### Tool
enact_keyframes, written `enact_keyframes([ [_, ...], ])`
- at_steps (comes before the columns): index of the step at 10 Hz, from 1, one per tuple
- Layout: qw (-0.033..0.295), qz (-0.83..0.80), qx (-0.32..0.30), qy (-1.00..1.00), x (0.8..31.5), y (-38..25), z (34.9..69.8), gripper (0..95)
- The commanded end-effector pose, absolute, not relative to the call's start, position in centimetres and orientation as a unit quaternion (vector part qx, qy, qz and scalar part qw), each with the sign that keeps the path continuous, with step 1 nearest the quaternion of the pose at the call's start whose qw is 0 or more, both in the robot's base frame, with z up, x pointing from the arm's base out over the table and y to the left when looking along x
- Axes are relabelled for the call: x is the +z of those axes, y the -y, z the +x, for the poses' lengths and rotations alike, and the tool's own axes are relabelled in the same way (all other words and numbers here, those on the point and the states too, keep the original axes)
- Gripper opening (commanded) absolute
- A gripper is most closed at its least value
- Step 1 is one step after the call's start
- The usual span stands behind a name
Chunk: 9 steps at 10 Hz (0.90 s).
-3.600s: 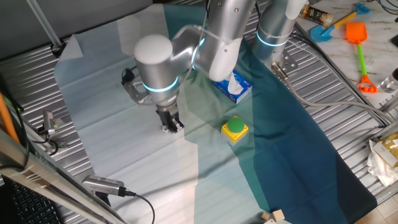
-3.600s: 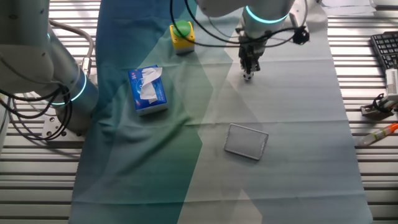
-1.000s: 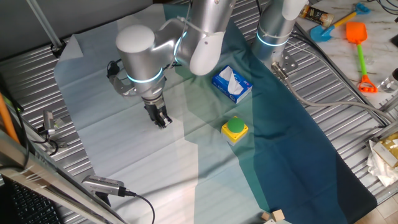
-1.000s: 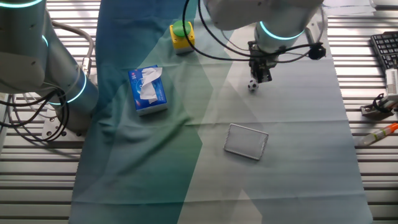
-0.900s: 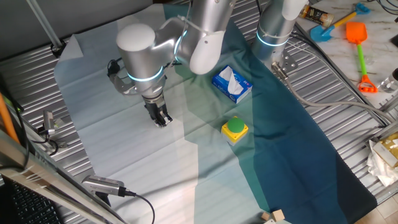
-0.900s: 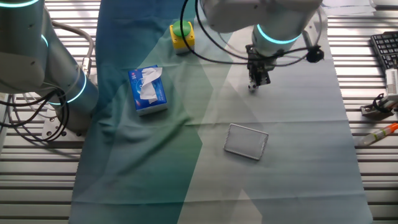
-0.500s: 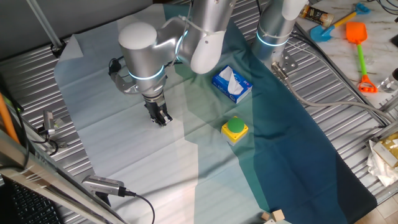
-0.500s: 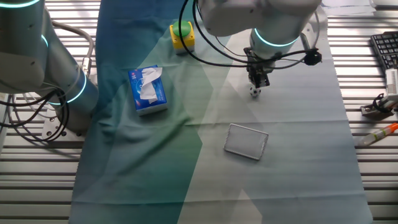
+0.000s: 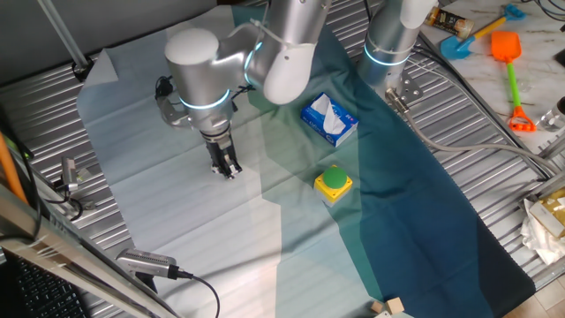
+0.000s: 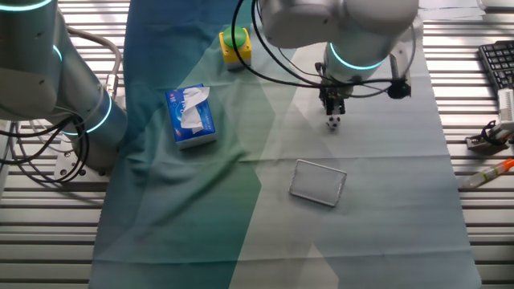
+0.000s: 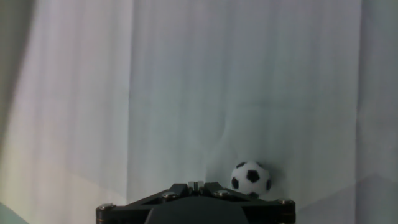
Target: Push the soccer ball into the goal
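One gripper, pointing straight down at the pale cloth; fingers look pressed together w/ nothing between them. One soccer ball sits on the cloth just beside the fingertips, at approx. 6 o'clock from them in the other fixed view; can't tell if touching. In the hand view the ball shows just past the gripper body, toward 1 o'clock, resting on the cloth. One goal, a thin pale frame lying flat, sits at approx. 6–7 o'clock from the ball, apart from it. One blue-white tissue box at 9 o'clock from the gripper, well apart. One green button on a yellow box at approx. 10 o'clock. In one fixed view the gripper hides the ball.
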State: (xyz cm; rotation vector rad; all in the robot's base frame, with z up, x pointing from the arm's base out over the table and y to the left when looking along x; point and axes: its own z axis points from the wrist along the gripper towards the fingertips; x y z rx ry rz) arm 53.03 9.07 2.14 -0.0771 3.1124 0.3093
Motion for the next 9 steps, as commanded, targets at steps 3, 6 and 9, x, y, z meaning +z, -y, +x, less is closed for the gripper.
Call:
enact_keyframes([
  [3,0.005,-0.023,0.101,-0.995,2.2,-8.5,54.3,0.0],
  [6,0.01,-0.043,0.102,-0.994,1.5,-6.5,53.5,0.0],
  [9,0.007,-0.06,0.105,-0.993,2.5,-4.9,53.2,0.0],
])
